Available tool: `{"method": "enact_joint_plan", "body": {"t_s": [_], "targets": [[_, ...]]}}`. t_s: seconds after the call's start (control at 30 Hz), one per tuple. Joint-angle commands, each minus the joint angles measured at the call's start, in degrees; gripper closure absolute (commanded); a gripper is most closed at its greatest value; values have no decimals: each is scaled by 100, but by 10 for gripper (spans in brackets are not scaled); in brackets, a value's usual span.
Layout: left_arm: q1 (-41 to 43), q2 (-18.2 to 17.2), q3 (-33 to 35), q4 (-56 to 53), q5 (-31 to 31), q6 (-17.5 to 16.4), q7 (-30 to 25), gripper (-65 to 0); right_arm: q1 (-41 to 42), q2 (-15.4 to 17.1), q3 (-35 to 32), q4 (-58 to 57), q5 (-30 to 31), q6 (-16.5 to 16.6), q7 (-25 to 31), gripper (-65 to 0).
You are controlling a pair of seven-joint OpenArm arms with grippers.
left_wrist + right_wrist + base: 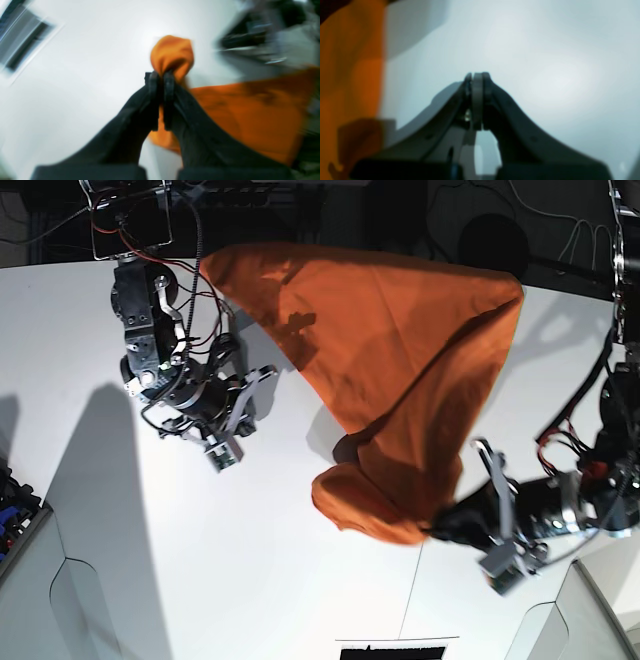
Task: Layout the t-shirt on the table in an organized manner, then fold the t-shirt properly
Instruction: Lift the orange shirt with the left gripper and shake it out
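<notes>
The left gripper (161, 76) has its jaws clamped on the t-shirt (400, 360), lifted off the tabletop (250, 560); the right gripper (476, 76) has its jaws together, empty.

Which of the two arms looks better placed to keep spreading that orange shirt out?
Probably the left gripper: it is shut on a bunch of the t-shirt. The right gripper is shut on nothing, beside the cloth.

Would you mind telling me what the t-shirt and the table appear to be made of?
The t-shirt looks like soft, matte woven or knit fabric, probably cotton: it drapes, creases and bunches where the left gripper pinches it. The table seems a hard, smooth white board, perhaps laminate: it shows crisp shadows and a faint sheen, though the exact material is unclear.
</notes>
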Motion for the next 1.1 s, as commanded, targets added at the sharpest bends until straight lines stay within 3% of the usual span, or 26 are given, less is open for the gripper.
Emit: {"method": "enact_joint_plan", "body": {"t_s": [0.0,0.1,0.23,0.27,0.33,0.4,0.47,0.67,0.9,1.07], "targets": [[-240,-203,-205,-192,61,5,-319,0,131,-2,111,92,162,-24,118,0],[-350,-400,-468,-1279,579,5,-809,0,125,-2,345,92,518,-20,120,0],[-284,-356,-481,-2771,535,5,-901,-12,133,-2,428,92,699,-20,157,0],[-258,-319,-481,-3053,461,5,-907,-80,142,-2,424,92,756,-20,164,0],[-208,-291,-481,-3486,188,5,-957,-230,153,-4,424,92,940,-20,199,-140],[-205,-293,-481,-3748,35,5,-964,-310,157,-28,424,92,1093,-22,214,-249],[-205,-293,-483,-3816,33,5,-929,-312,157,-98,424,92,1104,-22,269,-287],[-223,-343,-483,-3510,-208,5,-702,-311,177,-264,424,90,1106,-79,673,-286],[-221,-354,-483,-3176,-232,5,-656,-311,680,-616,424,-68,1027,-551,833,-286],[-199,-330,-481,-3174,-892,5,72,-309,1381,-1025,424,-1025,951,-573,1078,-286]]}}
